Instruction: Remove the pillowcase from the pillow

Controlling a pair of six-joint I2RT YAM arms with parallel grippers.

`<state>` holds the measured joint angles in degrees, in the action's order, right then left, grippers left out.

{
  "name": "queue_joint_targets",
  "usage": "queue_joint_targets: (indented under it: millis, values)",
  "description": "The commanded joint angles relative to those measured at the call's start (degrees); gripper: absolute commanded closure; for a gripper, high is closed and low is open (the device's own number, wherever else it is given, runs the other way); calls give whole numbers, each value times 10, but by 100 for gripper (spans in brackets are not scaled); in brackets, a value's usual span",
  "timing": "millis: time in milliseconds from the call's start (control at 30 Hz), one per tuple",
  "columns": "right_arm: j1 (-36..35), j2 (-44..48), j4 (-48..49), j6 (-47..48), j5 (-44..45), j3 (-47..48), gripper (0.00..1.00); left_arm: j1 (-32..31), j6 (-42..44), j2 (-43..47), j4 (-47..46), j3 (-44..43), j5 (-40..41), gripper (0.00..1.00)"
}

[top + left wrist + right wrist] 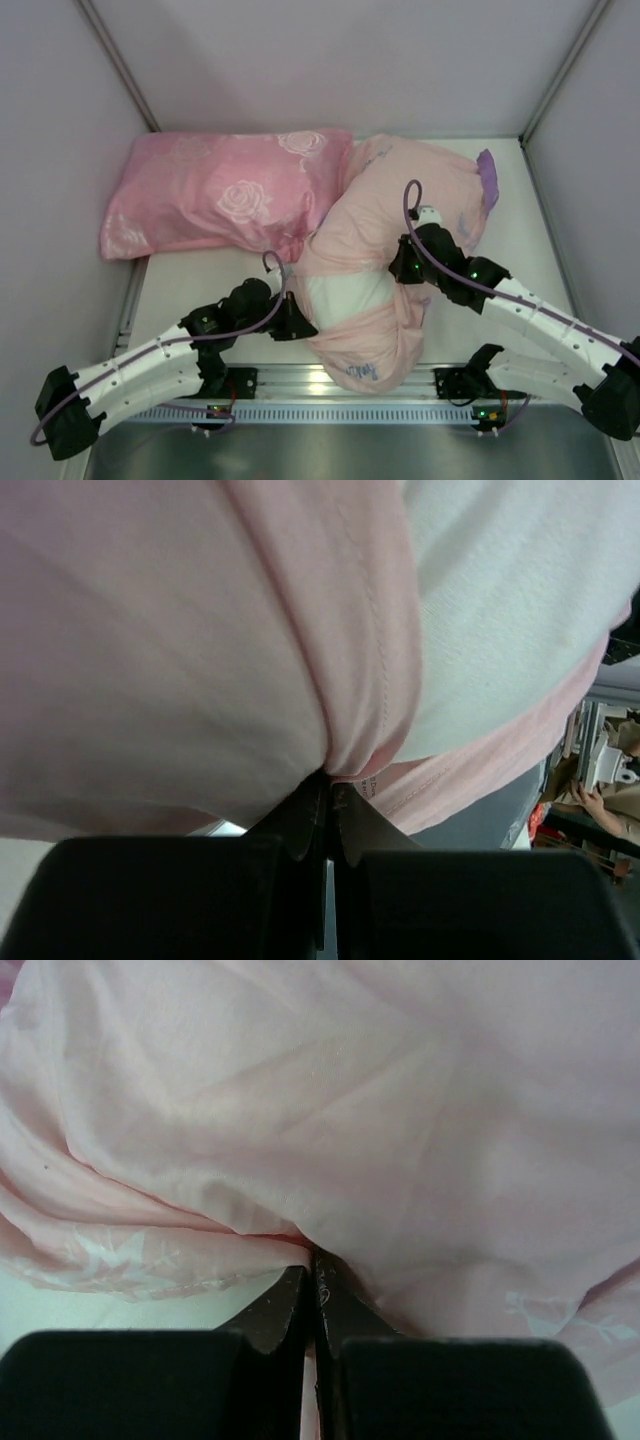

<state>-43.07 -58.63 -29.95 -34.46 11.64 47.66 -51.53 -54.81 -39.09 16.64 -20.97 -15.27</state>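
Pillowcase [400, 190], pale pink inner side out w/ a purple bit at its far corner, lies bunched just right of the rose pillow [220, 205], touching it. It's only partly peeled: pillow [345, 292] shows as a white patch at the opening, the rest prob. still inside, so most of the pull-off is left. Left gripper [328, 792], near-right of the rose pillow, has its fingers pressed together on the case hem beside that patch; right gripper [312, 1260], further right, pinches a fabric fold.

You have open table [525, 230] right of the pillowcase [385, 195] and a strip front-left. Rose pillow [225, 200] blocks back-left, touching the pillowcase. Walls close behind.
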Motion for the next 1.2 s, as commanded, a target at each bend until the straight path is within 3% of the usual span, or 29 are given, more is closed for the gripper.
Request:
queue_joint_targets:
  millis: [0,200,300,333,500,667,700,733,833,967,1167]
  values:
    - [-3,20,16,12,-39,-48,100,-6,1,-45,18,2,34,100]
    - [-48,70,38,-53,-44,-160,100,-5,11,-215,-42,-72,129,100]
    - [-109,91,63,-109,-41,-210,100,9,41,-305,-46,-165,181,100]
    - [-159,91,66,-125,-30,-216,100,19,51,-328,-42,-193,185,100]
    - [-302,40,118,-209,1,-216,100,112,122,-455,-6,-380,107,100]
    - [-321,11,121,-202,25,-173,100,125,162,-416,46,-422,83,100]
    - [-320,12,122,-199,33,-169,100,125,162,-394,56,-414,81,92]
    - [-320,15,121,-196,37,-160,100,124,159,-343,68,-390,75,60]
    - [-320,9,119,-182,48,-144,100,124,142,-240,80,-348,39,26]
    - [-321,-23,132,-174,43,-136,100,122,126,-166,141,-325,15,19]
    - [-322,-28,147,-178,44,-135,100,109,117,-151,175,-319,17,22]
